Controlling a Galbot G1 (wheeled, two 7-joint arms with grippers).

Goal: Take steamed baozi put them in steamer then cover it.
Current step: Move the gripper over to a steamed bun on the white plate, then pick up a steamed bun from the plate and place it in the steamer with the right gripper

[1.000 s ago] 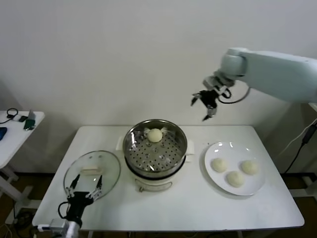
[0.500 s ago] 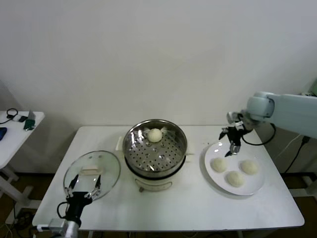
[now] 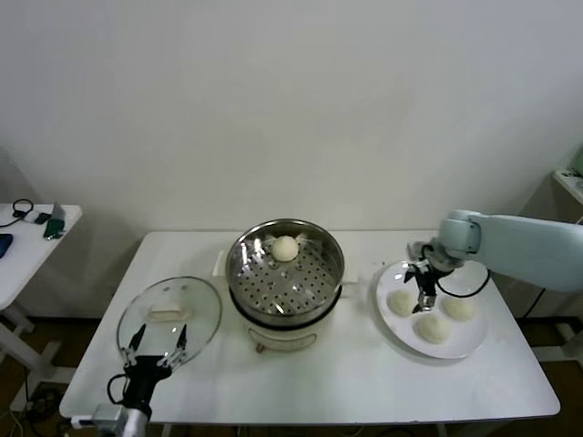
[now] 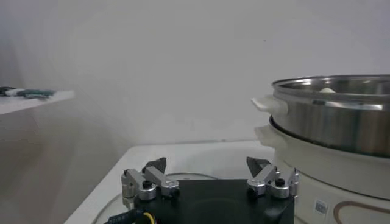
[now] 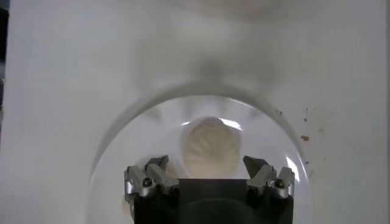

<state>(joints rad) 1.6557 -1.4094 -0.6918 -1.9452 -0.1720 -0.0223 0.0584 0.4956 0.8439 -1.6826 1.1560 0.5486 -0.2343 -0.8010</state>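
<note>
While left gripper (image 3: 157,347) idles open by the lid (image 3: 169,318), right gripper (image 3: 424,298) hangs over plate (image 3: 460,346), jaws wide, empty, bun (image 5: 212,147) between them.

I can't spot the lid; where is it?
In the head view the cover lies flat on the table's left side, beside the steamer, with the left gripper hovering open at its near edge.

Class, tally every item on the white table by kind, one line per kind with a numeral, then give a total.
Baozi: 4, with 1 in the steamer and 3 on the plate
Steamer: 1
Glass cover: 1
White plate: 1
Total: 7
</note>
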